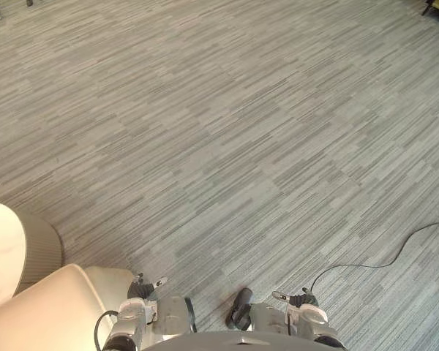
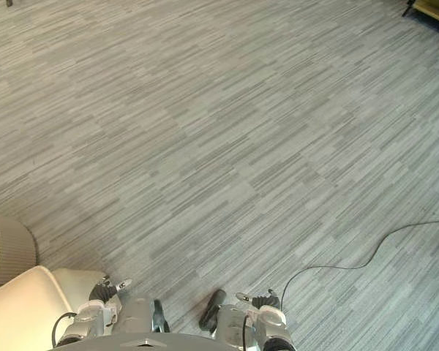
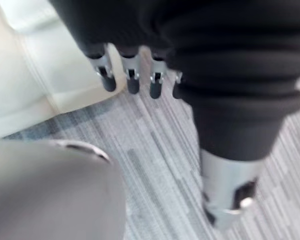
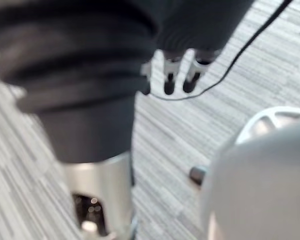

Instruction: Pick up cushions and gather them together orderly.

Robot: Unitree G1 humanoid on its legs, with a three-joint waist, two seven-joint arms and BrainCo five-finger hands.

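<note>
A cream padded seat stands on the carpet at the lower left, with a second cream piece [image 1: 111, 281] just behind it. Both show as pale slabs [image 3: 20, 75] in the left wrist view. My left hand [image 3: 132, 75] hangs beside them with straight fingers, well above the carpet and holding nothing. My right hand [image 4: 169, 75] hangs over bare carpet on the other side, fingers straight and empty, its thumb [image 4: 97, 200] apart from them.
A round beige ribbed pouf [image 1: 42, 250] with a pale top [image 1: 0, 248] stands at the left edge, behind the padded seat. Grey striped carpet [image 1: 227, 146] stretches ahead. Dark furniture legs [image 1: 430, 7] stand at the far right corner.
</note>
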